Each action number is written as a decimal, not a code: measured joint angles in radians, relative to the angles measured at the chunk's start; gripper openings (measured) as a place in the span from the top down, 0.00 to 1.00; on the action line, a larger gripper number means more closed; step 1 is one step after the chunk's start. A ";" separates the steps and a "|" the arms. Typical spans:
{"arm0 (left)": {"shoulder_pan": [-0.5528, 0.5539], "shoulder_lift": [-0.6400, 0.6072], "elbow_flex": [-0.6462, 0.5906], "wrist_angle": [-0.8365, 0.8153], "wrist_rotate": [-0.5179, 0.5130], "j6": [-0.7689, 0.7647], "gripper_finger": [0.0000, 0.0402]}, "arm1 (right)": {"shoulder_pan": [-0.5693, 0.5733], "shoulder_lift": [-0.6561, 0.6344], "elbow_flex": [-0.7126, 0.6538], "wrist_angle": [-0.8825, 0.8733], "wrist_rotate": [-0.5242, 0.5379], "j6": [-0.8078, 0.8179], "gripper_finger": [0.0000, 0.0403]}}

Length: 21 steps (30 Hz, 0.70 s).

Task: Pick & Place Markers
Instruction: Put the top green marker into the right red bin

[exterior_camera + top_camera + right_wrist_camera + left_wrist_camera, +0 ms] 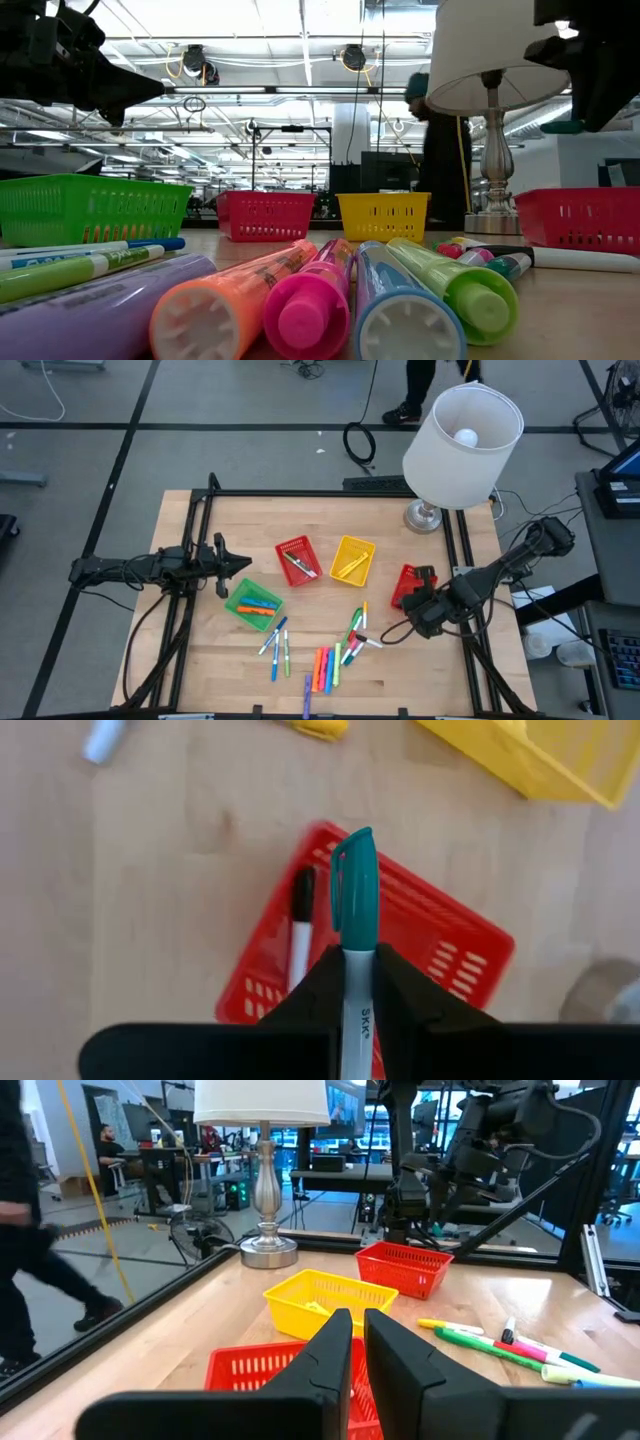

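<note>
Right wrist view alone shows right end effector [357,982] pinching teal-capped marker [355,910]

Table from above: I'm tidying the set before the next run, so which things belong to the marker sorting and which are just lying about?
Belongs to the job:
- loose markers
- teal-capped marker in the right gripper
- green basket, two red baskets, yellow basket

Just lying about:
- table lamp
- cables on the floor
</note>
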 joint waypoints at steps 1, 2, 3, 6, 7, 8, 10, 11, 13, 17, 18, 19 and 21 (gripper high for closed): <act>0.000 0.000 0.000 0.000 0.000 0.000 0.91 | 0.000 0.000 0.000 0.004 -0.001 -0.014 0.95; 0.000 0.000 0.000 0.000 0.000 0.000 0.91 | 0.000 0.001 0.000 0.006 0.000 -0.026 0.95; 0.000 0.000 0.000 0.000 0.000 0.000 0.91 | 0.000 0.006 0.000 0.007 0.000 -0.035 0.95; 0.000 0.000 0.000 0.000 -0.001 0.000 0.91 | 0.000 0.019 0.000 0.008 -0.001 -0.052 0.95; 0.000 0.000 0.000 0.000 -0.001 0.000 0.91 | 0.000 0.024 0.000 0.009 -0.001 -0.054 0.95; 0.000 0.000 0.000 0.000 -0.001 0.000 0.91 | 0.000 0.031 0.000 0.009 -0.001 -0.061 0.95; 0.000 0.000 0.000 0.000 -0.001 0.000 0.91 | 0.000 0.048 0.000 0.008 -0.001 -0.089 0.95; 0.000 0.000 0.000 0.000 -0.001 0.000 0.91 | 0.000 0.054 -0.001 0.010 -0.001 -0.104 0.95; 0.000 0.000 0.000 0.001 -0.001 -0.001 0.91 | 0.000 0.064 -0.014 0.015 -0.006 -0.126 0.95; 0.000 0.000 0.000 0.001 -0.001 -0.001 0.91 | -0.017 0.065 -0.081 0.055 -0.036 -0.139 0.95; 0.000 0.000 0.000 0.001 -0.001 -0.001 0.91 | -0.021 0.066 -0.099 0.064 -0.044 -0.139 0.95; 0.000 0.000 0.000 0.001 -0.001 -0.001 0.91 | -0.026 0.066 -0.115 0.068 -0.051 -0.140 0.95; 0.000 0.000 0.000 0.001 -0.001 -0.001 0.91 | -0.035 0.065 -0.142 0.084 -0.052 -0.142 0.95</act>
